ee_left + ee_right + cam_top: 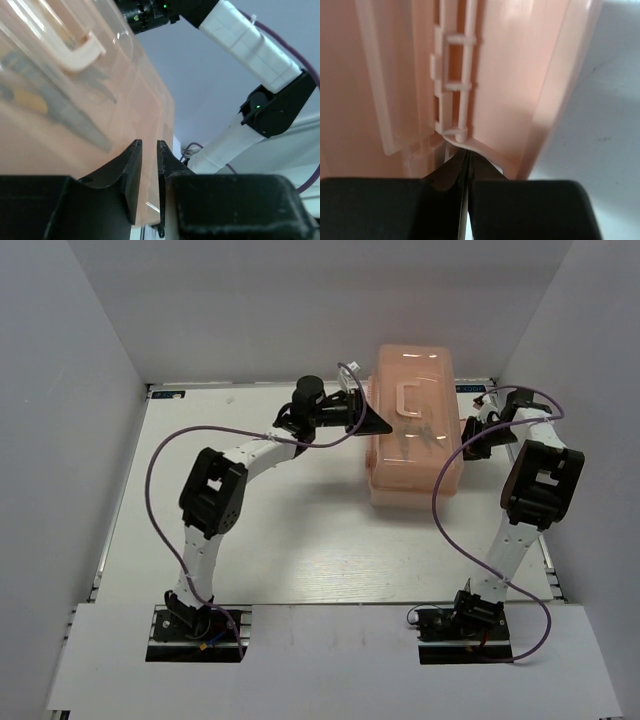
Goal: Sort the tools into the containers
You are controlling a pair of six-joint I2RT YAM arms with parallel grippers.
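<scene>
The salmon-pink toolbox (410,465) stands shut at the back of the table, its lid handle (408,398) on top. Through the translucent lid (125,80) I make out the tools as dim shapes, among them yellow-handled pliers (31,102). The other tools are too blurred to tell apart. My left gripper (375,420) is at the box's left side, its jaws (149,144) a narrow slot apart with nothing seen between them. My right gripper (468,445) is shut, its tips (467,152) pushed under a pale ribbed fitting (454,80) on the box's right wall (510,75).
White walls close in the table on the left, back and right. The right arm (250,45) shows beyond the box in the left wrist view. Purple cables (160,455) loop beside both arms. Bare white table (330,550) lies in front of the box.
</scene>
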